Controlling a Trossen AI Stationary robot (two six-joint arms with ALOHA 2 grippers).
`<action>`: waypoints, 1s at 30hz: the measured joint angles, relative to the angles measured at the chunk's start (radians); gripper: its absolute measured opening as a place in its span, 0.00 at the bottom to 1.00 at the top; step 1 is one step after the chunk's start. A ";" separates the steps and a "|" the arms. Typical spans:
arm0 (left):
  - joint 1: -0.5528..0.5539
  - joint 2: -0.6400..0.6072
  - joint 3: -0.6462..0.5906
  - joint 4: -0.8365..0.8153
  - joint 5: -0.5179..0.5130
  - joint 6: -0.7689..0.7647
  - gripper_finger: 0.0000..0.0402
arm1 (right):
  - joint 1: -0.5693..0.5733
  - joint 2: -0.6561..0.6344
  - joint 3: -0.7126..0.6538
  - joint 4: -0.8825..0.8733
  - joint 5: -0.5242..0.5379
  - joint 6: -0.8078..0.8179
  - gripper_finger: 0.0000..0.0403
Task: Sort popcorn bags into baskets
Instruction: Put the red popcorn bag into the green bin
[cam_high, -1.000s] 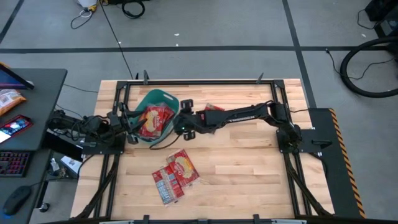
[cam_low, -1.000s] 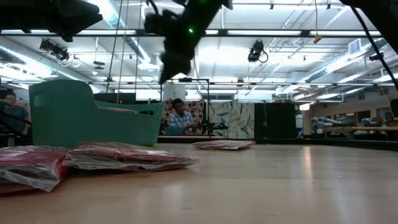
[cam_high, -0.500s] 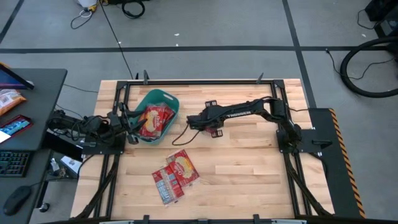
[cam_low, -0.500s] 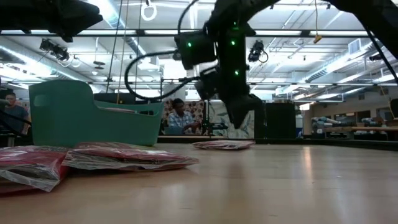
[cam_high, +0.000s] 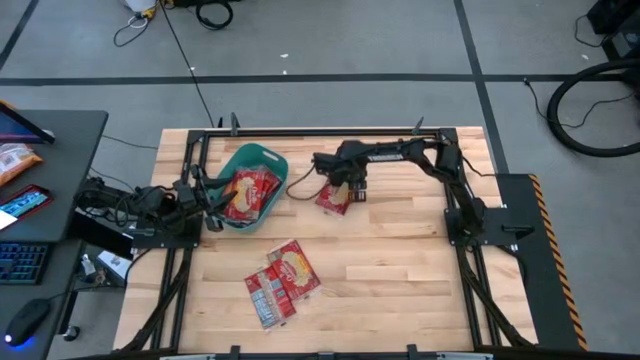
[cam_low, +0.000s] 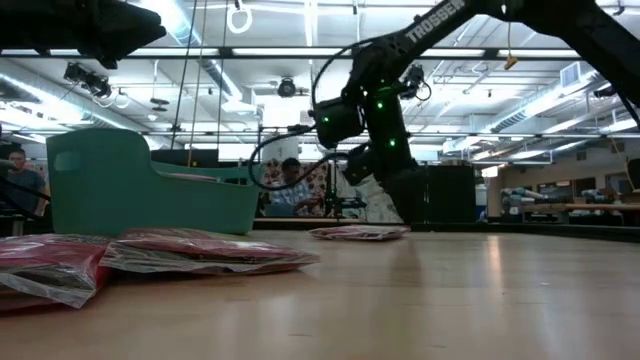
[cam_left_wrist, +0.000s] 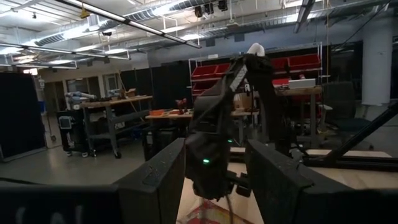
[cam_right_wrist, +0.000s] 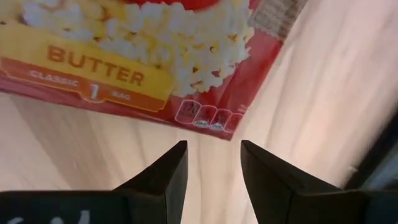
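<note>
With fingers parted and empty, the right gripper (cam_right_wrist: 211, 180) is poised over a popcorn bag (cam_high: 333, 197) lying at three o'clock of the basket (cam_high: 262, 157); a grip at the bag's edge is judged liable to slip.

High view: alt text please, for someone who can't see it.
The right gripper hovers over a lone popcorn bag mid-table, jaws open. The teal basket at left holds red bags beside the parked left gripper; two more bags lie nearer the front edge.
</note>
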 joint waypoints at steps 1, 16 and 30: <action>0.000 0.000 0.000 -0.001 0.000 0.000 0.43 | -0.020 0.000 0.000 -0.007 -0.025 -0.001 0.38; 0.000 0.000 0.000 -0.014 0.000 0.003 0.43 | -0.280 -0.030 0.000 0.083 -0.449 0.107 0.38; 0.000 0.000 0.000 -0.013 0.000 0.001 0.43 | -0.235 -0.026 -0.080 0.241 -0.497 0.093 0.38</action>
